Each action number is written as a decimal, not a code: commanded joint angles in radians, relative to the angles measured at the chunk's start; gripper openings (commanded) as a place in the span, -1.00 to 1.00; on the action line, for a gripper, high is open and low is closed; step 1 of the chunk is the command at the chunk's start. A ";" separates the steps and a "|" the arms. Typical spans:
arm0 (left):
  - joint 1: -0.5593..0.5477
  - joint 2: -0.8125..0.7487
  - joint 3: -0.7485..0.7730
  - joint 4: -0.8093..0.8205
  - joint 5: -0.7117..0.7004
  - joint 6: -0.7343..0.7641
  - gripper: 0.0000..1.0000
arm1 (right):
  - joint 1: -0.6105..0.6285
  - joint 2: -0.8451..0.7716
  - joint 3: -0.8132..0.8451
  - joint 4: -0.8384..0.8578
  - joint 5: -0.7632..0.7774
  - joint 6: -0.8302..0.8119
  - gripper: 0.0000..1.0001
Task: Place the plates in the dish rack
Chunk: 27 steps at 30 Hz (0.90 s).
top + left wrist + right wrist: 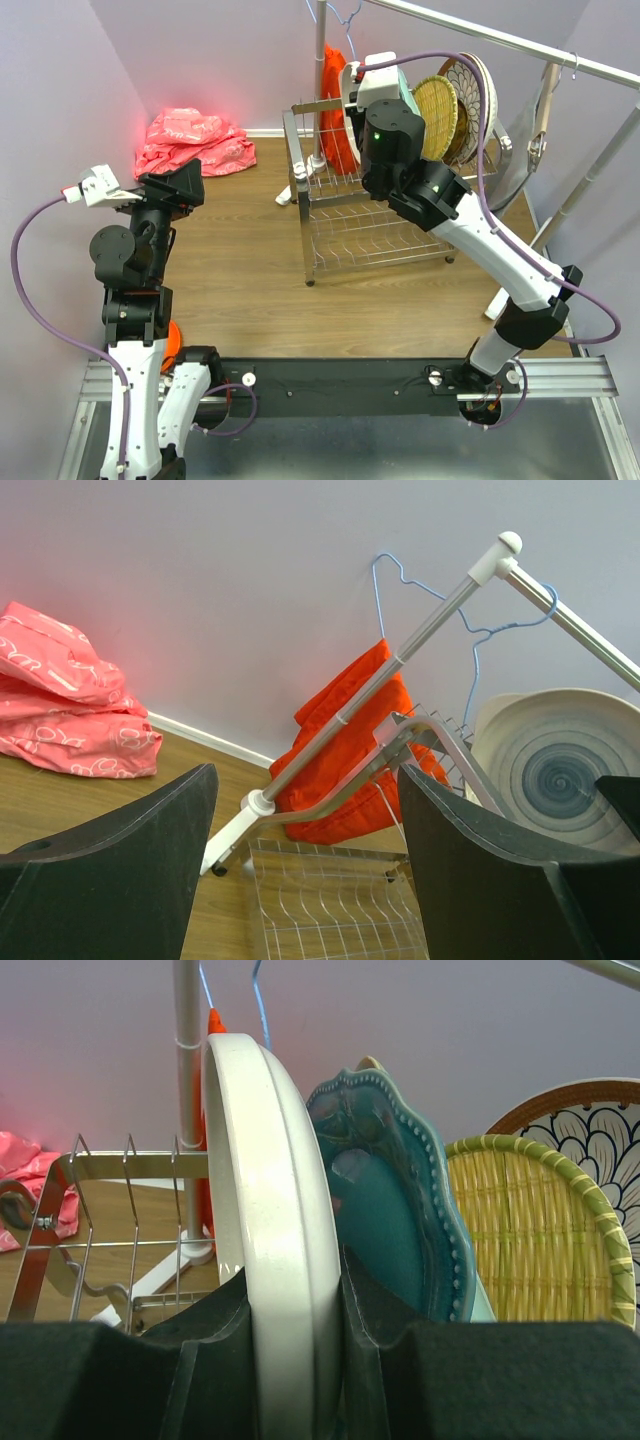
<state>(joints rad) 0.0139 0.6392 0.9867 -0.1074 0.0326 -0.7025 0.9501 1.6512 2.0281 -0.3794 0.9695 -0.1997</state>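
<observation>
My right gripper (292, 1285) is shut on the rim of a cream plate (262, 1190), held upright over the top tier of the chrome wire dish rack (370, 240). The left wrist view shows this plate's grey-swirl face (555, 770). Just right of it in the rack stand a teal scalloped plate (400, 1200), a woven-yellow plate (530, 1230) and a white petal-patterned plate (595, 1130). The lower tier (330, 900) shows bare wire. My left gripper (308, 778) is open and holds nothing, raised at the left and facing the rack; in the top view it (185, 185) is well clear of the rack.
A red-orange cloth (350, 740) hangs on a white clothes rail (520, 45) right behind the rack, with wire hangers (400, 580) above. A pink crumpled bag (190, 140) lies at the back left. Something orange (172, 345) peeks out behind my left arm's base.
</observation>
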 commanded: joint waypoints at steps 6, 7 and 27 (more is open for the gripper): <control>0.008 -0.013 -0.005 -0.005 -0.025 0.014 0.63 | -0.002 -0.021 -0.005 0.086 0.037 0.006 -0.99; 0.009 -0.013 -0.005 -0.006 -0.025 0.012 0.63 | -0.002 -0.021 -0.015 0.086 0.037 0.006 -0.99; 0.009 0.007 -0.003 -0.002 -0.025 0.014 0.63 | -0.030 -0.042 -0.085 0.079 0.023 0.016 -0.84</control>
<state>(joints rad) 0.0139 0.6422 0.9867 -0.1078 0.0326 -0.7029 0.9474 1.6249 1.9667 -0.3408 0.9779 -0.2001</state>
